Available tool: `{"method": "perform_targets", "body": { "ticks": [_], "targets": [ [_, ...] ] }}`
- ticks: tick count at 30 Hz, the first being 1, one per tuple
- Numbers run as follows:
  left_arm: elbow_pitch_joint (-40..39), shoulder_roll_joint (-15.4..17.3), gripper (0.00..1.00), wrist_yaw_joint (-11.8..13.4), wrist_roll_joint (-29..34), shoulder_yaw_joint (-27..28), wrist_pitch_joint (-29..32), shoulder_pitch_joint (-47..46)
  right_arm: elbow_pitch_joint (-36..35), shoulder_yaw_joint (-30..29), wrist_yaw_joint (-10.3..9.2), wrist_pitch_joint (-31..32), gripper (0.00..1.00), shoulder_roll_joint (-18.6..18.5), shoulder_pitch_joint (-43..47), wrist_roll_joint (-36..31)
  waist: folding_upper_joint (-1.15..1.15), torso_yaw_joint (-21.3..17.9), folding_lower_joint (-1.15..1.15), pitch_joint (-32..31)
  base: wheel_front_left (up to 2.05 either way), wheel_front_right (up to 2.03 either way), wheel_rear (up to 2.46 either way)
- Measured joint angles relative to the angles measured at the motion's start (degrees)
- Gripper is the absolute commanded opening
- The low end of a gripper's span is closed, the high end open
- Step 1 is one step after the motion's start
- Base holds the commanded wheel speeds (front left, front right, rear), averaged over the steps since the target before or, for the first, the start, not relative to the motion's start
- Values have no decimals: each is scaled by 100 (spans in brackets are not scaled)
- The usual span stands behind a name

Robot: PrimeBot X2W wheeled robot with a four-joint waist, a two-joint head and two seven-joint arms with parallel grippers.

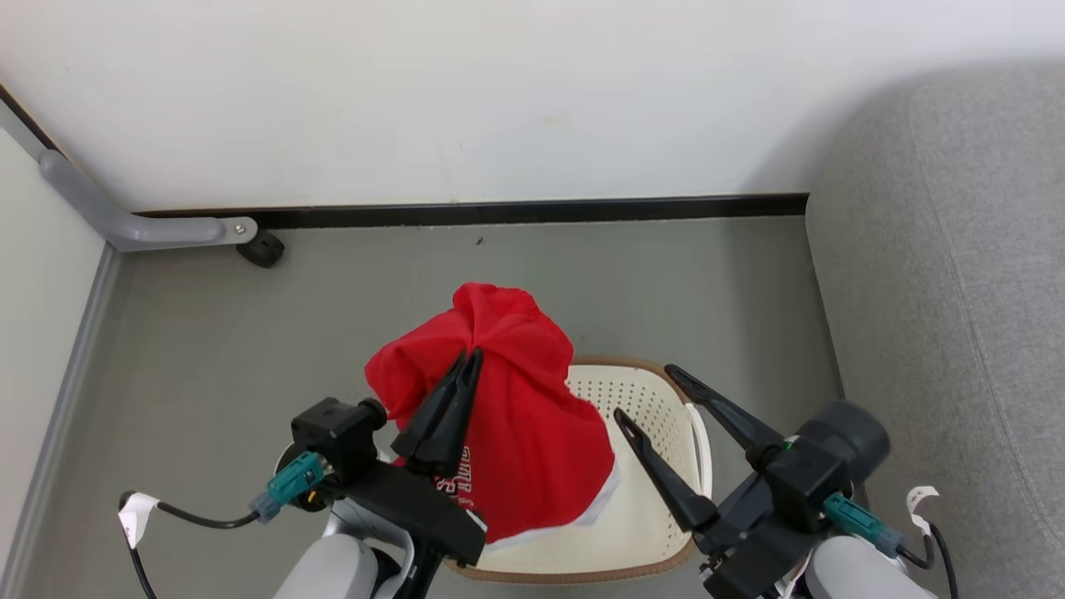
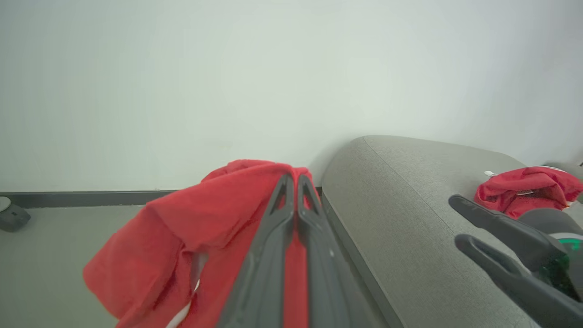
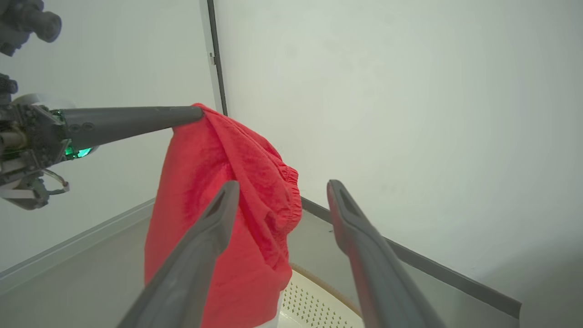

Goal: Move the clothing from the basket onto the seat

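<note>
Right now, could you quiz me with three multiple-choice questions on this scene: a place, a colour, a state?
1. Where does the loose crumpled bright red fabric garment lie?
A. on a wooden table
B. on the large light-grey woven sofa cushion
C. on a metal shelf

2. What colour is the rim of the oval cream-white perforated plastic basket?
A. blue
B. black
C. brown

3. How is the left end effector?
A. shut on a hanging bright red fabric garment
B. open and empty
C. shut on a handle

B: the left wrist view shows it resting on the cushion.
C: a brown band edges the basket.
A: the cloth hangs from its closed tip.
</note>
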Motion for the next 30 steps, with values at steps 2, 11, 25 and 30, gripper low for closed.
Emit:
{"method": "perform_targets", "body": {
  "ticks": [2, 11, 25, 30],
  "targets": [
    [-136, 36, 0, -1, -4, -66, 70, 51, 41, 144, 0, 0, 100, -36, -86, 77, 0, 19, 0, -74, 0, 0, 0],
    [-693, 230, 0, -44, -138, -309, 436, 213, 196, 648, 0, 0, 100, -68, -218, 346, 0, 80, 0, -415, 0, 0, 0],
    [-1806, 721, 0, -45, -635, -808, 1102, 531, 299, 1216, 1, 0, 100, -234, -380, 598, 1, 39, 0, -746, 0, 0, 0],
    [-2313, 845, 0, -46, -1004, -994, 1285, 549, 308, 1285, 1, 0, 100, -281, -435, 693, 1, 9, 1, -811, 0, 0, 0]
  ]
}}
